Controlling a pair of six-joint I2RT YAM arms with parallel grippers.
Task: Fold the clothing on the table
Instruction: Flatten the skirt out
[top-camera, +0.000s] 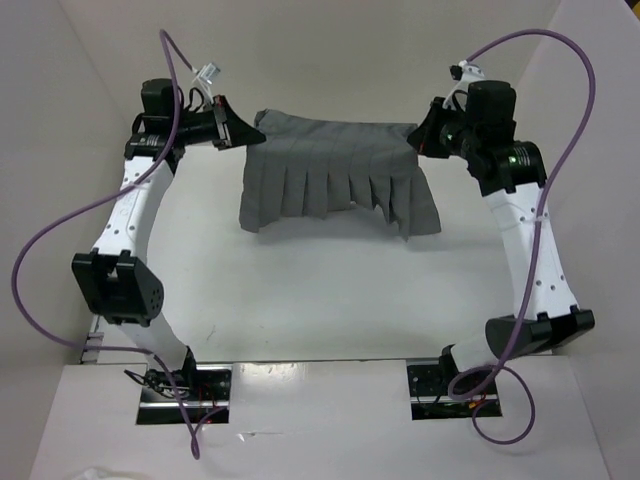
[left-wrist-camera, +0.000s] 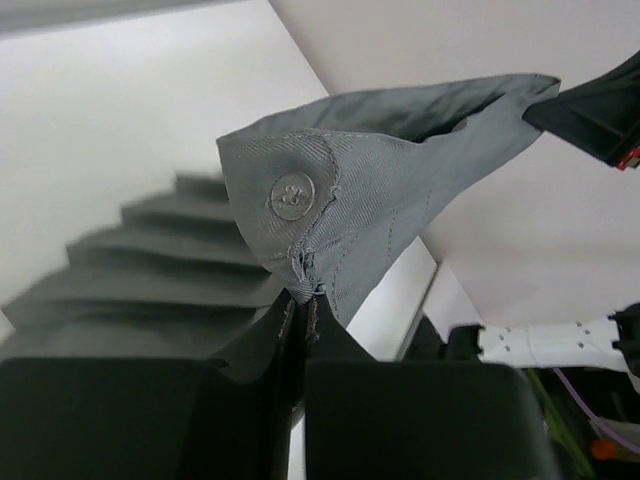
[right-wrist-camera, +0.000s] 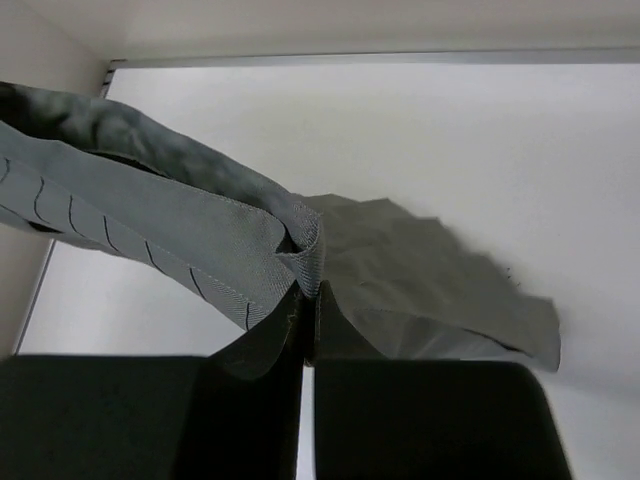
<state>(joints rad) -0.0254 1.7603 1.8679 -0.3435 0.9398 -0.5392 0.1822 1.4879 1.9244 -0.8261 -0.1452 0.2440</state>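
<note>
Grey skirt (top-camera: 335, 170) stretched between grippers.
Clenched on opposite waistband (top-camera: 335, 128) ends: left gripper (top-camera: 243, 131), right gripper (top-camera: 422, 137); waistband runs side to side.

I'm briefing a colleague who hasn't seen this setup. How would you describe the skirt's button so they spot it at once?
Over the white table, a grey pleated skirt is held by both waistband ends. Follow the waistband to the end pinched in the left gripper; the button sits close to that grip. It is the only round disc on plain cloth.
</note>
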